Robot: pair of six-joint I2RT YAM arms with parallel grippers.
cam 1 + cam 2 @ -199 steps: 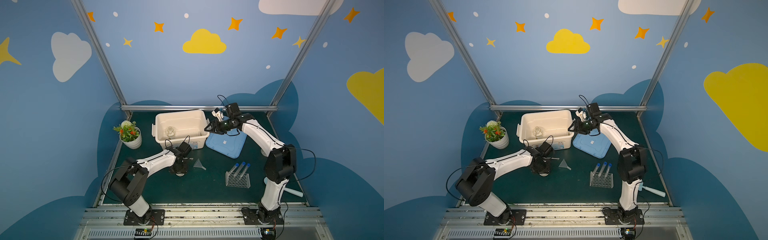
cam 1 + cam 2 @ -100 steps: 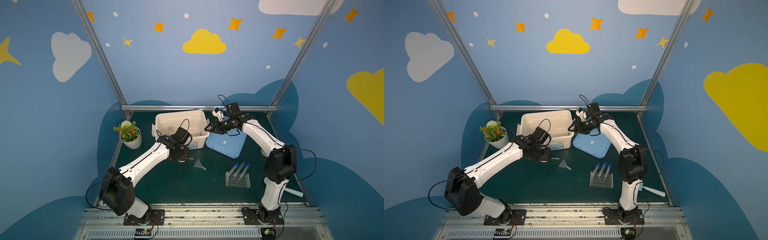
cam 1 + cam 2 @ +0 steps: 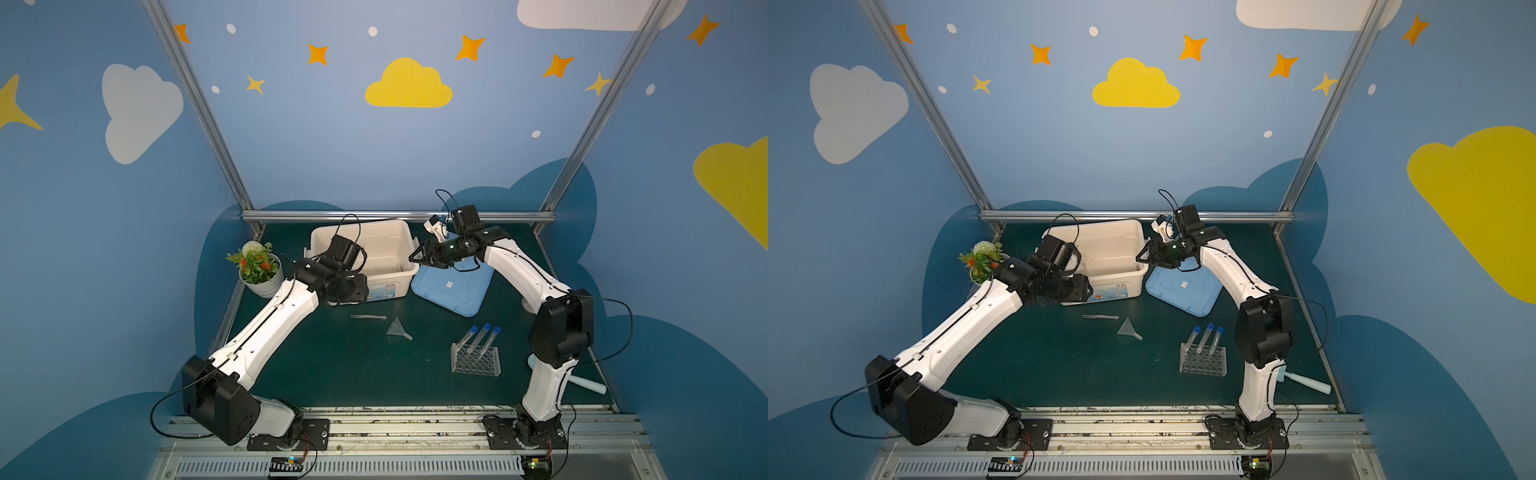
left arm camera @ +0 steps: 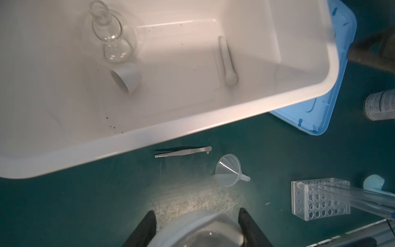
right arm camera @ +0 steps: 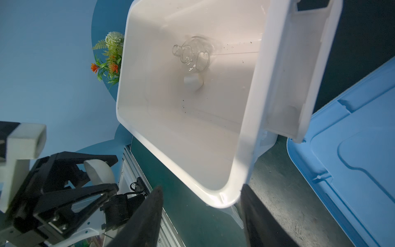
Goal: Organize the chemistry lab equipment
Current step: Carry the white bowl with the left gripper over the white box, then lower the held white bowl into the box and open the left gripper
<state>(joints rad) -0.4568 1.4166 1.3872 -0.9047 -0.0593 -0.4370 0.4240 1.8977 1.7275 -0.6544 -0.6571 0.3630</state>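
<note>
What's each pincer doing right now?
Left pincer: closed on the white bowl.
Right pincer: open, empty, at the white tub's corner.

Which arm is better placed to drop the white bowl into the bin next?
Left. The left gripper holds the white bowl beside the white bin's front wall. The right gripper stands open around the bin's corner, holding nothing.

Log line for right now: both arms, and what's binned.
left gripper: holds white bowl beside bin | right gripper: open at bin corner | in bin: flask, cup, pestle | on table: tweezers, funnel, rack
</note>
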